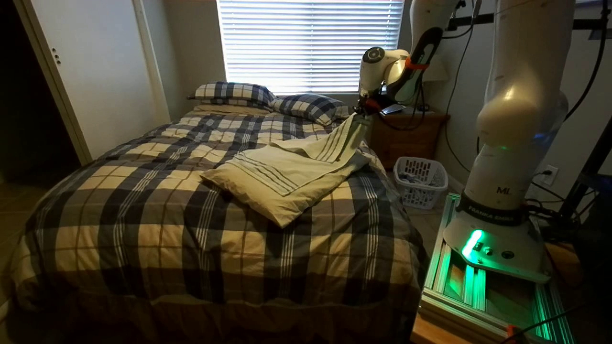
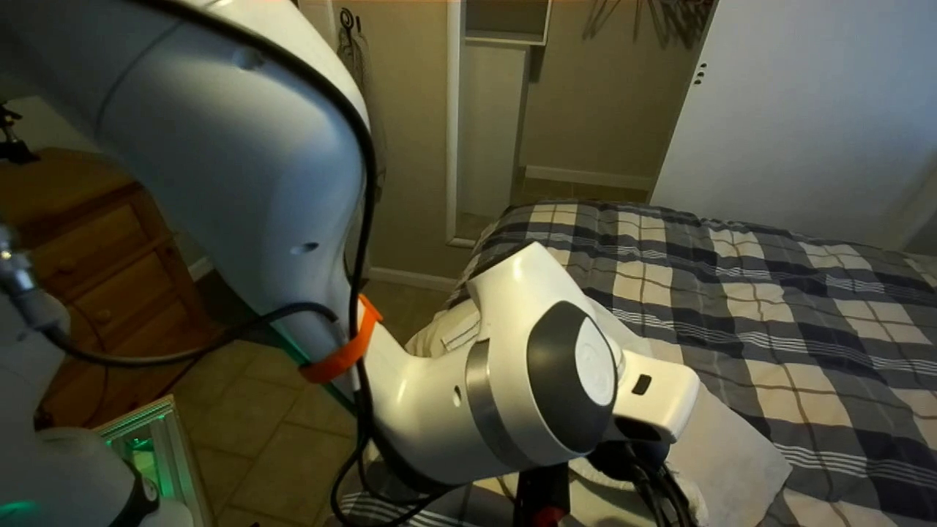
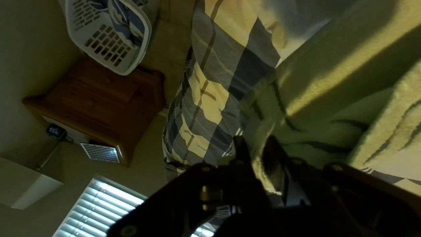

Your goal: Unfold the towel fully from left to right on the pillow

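The cream towel [image 1: 277, 165] with dark stripes lies over a beige pillow [image 1: 279, 212] on the bed in an exterior view. Its far right part rises off the pillow to a peak at my gripper [image 1: 362, 112]. In the wrist view the towel [image 3: 329, 131] runs up between the fingertips of the gripper [image 3: 256, 141]. The fingers stand a little apart, with a thin edge of cloth in the gap and some space beside it. A striped bit of towel [image 2: 461, 333] shows behind the arm in an exterior view, where the wrist largely hides the gripper.
A plaid bedspread [image 1: 158, 205] covers the bed, with plaid pillows [image 1: 311, 107] at its head. Beside the bed are a wooden nightstand [image 1: 406, 138] and a white laundry basket [image 1: 420, 184]. The robot base [image 1: 497, 239] stands to the right of the bed's foot.
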`<move>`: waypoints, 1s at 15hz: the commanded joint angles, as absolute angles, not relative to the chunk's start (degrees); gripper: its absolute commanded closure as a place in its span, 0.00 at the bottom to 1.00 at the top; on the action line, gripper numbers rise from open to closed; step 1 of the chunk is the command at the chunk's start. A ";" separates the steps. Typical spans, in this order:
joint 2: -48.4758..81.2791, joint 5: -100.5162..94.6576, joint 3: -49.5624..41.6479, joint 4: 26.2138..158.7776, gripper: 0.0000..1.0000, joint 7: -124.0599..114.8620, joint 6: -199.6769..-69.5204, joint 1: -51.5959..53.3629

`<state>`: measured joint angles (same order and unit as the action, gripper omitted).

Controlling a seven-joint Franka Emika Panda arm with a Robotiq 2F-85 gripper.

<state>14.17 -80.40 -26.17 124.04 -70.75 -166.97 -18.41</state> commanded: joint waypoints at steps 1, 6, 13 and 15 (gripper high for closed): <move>13.25 -84.15 -26.32 123.18 0.47 -76.22 -167.63 -17.07; 10.81 -82.22 -25.76 125.31 0.14 -77.91 -166.40 -15.38; 12.38 -58.12 -19.06 133.41 0.00 -64.23 -173.30 -17.90; 12.78 -48.48 -15.97 135.39 0.00 -57.31 -172.03 -18.66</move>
